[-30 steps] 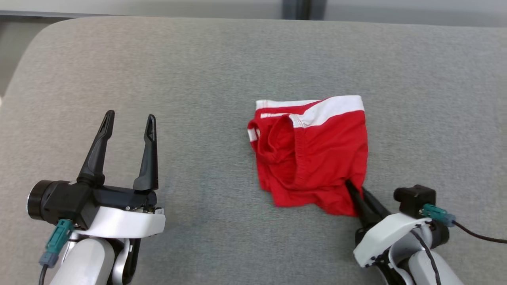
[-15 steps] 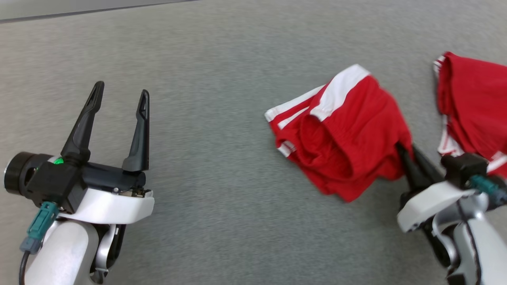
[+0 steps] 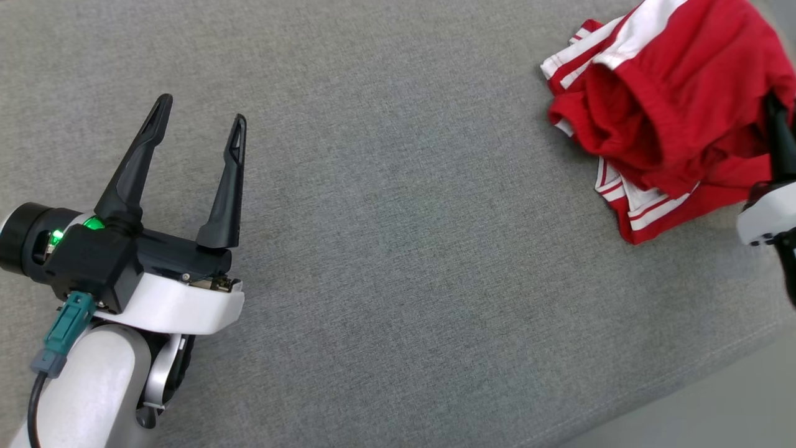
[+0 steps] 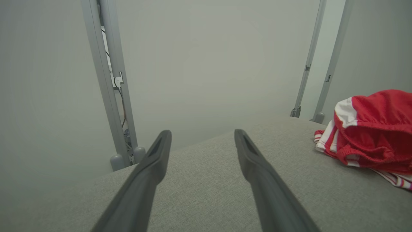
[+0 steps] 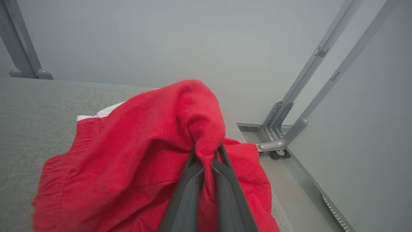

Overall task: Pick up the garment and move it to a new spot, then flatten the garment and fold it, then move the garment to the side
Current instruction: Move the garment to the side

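At the far right of the head view, the red cloth garment with a broad white waistband sits bunched near the right edge of the grey woven upholstered surface. The right gripper has its dark fingers buried in the garment's right side. Under the garment lies a second red cloth with thin white stripes, flat on the surface. At the lower left, well apart from both cloths, the left gripper hovers with its fingers spread wide and nothing between them. A small green light glows on its black wrist housing, and a teal plug hangs below.

In the left wrist view, the left gripper is parted over bare grey fabric. The garment is heaped at the right, on top of the striped cloth. Grey metal posts stand against a pale wall.

In the right wrist view, the right gripper is clamped tight on a raised fold of the garment, which drapes down around the fingers. Beyond the surface's edge are a grey metal frame and a pale floor.
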You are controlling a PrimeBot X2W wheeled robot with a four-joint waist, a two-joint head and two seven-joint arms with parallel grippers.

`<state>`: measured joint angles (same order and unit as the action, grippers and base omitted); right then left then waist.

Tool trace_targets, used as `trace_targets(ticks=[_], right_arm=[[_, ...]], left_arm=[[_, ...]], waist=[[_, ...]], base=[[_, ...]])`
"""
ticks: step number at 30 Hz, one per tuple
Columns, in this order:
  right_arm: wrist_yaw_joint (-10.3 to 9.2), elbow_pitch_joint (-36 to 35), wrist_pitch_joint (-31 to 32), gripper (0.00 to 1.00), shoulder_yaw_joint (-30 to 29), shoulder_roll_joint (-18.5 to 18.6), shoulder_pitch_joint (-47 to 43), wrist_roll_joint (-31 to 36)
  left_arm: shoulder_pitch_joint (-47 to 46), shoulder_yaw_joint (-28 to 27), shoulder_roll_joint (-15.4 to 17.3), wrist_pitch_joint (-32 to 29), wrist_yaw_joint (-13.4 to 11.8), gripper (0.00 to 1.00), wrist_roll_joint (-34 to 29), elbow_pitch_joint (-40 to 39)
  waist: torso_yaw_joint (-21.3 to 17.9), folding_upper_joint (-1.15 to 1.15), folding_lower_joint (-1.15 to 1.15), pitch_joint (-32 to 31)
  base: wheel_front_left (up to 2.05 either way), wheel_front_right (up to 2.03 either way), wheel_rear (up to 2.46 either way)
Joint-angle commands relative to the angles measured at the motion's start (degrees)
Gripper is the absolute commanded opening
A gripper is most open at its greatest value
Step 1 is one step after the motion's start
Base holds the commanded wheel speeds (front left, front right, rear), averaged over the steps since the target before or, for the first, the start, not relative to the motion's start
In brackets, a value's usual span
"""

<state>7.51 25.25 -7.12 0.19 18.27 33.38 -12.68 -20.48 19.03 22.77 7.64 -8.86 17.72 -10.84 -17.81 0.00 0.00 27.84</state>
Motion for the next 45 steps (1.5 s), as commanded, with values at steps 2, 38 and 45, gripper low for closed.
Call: trace_targets(ticks=[2,38,45], right_arm=[[-0.01,3.8,-0.8,0.00,-0.4,1.3,2.1,-0.9],[0.00,-19.6,-6.4,1.00,-3.8,-13.2,-11.5,0.7],[-0.01,-24.8,-2.2,1.00,-1.2,-15.0,-16.7,2.4]], left_arm=[[-1.0,0.1,0.2,-0.1,0.3,1.00,0.0,0.0],[6.9,-5.4,-1.8,4.0,-5.7,1.00,5.6,3.4],[10.1,-6.7,-2.4,5.6,-5.9,1.00,6.8,4.3]], waist=[[-0.2,0.00,0.00,0.8],[9.9,0.00,0.00,-10.9],[13.0,0.00,0.00,-14.0]], base=[[0.00,0.00,0.00],[0.00,0.00,0.00],[0.00,0.00,0.00]])
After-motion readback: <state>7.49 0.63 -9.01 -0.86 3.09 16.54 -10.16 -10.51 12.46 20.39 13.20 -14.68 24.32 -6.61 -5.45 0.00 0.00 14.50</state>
